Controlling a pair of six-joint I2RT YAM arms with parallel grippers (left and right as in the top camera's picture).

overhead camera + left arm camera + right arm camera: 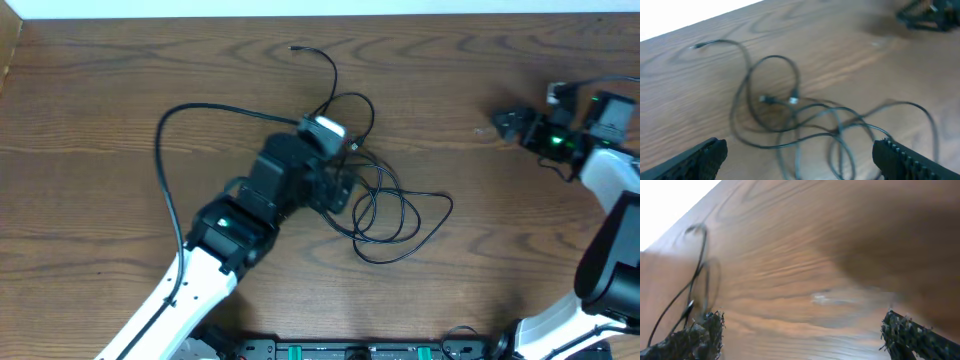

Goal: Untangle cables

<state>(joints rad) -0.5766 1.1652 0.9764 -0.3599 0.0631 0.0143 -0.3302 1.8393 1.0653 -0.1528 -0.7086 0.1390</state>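
Observation:
The cables (pixel 385 205) lie in a loose tangle of thin dark loops at the table's middle. One black end (pixel 295 48) trails off toward the far edge. In the left wrist view the loops (pixel 790 117) spread just ahead of my fingers, with two small plug ends (pixel 765 99) inside the upper loop and some paler strands (pixel 838 131) among the black. My left gripper (pixel 345 190) (pixel 800 147) hangs open at the tangle's left edge, holding nothing. My right gripper (pixel 505 122) (pixel 802 325) stands open far to the right, over bare wood. A bit of cable (pixel 697 270) shows at the left of its view.
A thicker black cable (pixel 165 150) belonging to the left arm arcs over the table's left half. The table's far edge (pixel 320 18) meets a white surface. The right arm's white link (pixel 610 180) stands at the right edge.

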